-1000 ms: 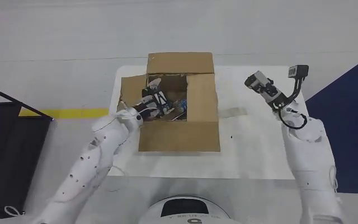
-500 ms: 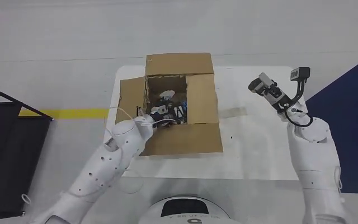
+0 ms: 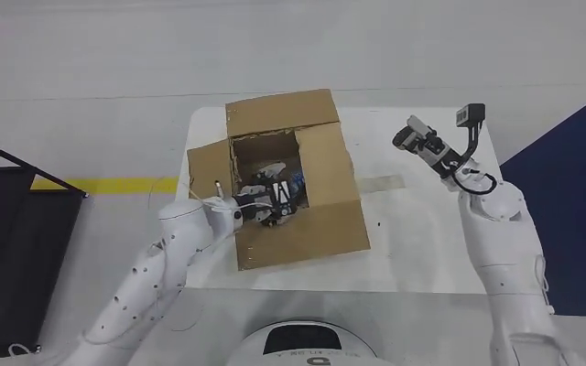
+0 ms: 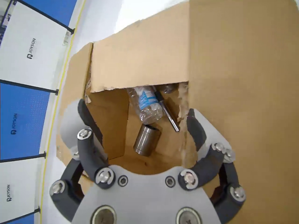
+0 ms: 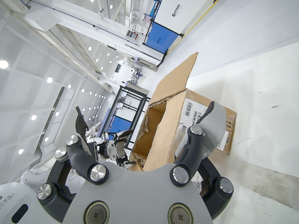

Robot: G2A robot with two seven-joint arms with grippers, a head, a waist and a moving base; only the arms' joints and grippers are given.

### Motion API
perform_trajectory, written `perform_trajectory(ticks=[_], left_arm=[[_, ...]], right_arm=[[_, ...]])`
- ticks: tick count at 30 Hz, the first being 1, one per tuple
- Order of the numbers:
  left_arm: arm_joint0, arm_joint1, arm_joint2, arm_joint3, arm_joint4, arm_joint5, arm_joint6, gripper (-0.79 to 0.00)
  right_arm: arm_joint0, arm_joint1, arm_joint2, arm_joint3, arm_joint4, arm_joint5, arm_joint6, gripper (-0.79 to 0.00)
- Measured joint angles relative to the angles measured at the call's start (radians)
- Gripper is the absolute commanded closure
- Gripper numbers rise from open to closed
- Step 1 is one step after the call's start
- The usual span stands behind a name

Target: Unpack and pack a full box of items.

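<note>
An open cardboard box (image 3: 327, 171) stands turned at a slight angle in the middle of the white table (image 3: 412, 247). My left gripper (image 3: 264, 203) is open at the near side of the box's opening, its fingers straddling the gap between two flaps. Below it, on the box's (image 4: 233, 47) floor, lie a clear plastic bottle (image 4: 147, 106), a metal cylinder (image 4: 147, 139) and a thin black-and-silver rod (image 4: 168, 115). My right gripper (image 3: 405, 137) hangs open and empty above the table, to the right of the box (image 5: 163, 127).
A strip of tape (image 3: 380, 183) lies on the table right of the box. A black rack (image 3: 27, 238) stands on the floor to the left, by a yellow floor line (image 3: 101, 185). Bare tabletop extends to the right of the box.
The box has turned and slid slightly toward me. My left gripper has drawn back from the box's middle to its near side. The right gripper shifted a little to the left.
</note>
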Motion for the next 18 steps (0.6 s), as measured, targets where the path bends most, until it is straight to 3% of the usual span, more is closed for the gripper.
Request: perform_trajectory(ticks=[5, 10, 18], left_arm=[[0.014, -0.006, 0.038, 0.044, 0.138, 0.179, 0.057, -0.785], [-0.037, -0.020, 0.099, 0.125, 0.158, 0.192, 0.042, -0.785], [-0.123, -0.067, 0.211, 0.190, 0.131, 0.379, 0.050, -0.785]], right_arm=[[0.055, -0.009, -0.065, 0.066, -0.015, 0.028, -0.001, -0.785], [0.081, -0.017, -0.106, 0.114, -0.008, 0.017, -0.005, -0.785], [0.098, -0.025, -0.152, 0.168, 0.031, 0.019, 0.025, -0.785]])
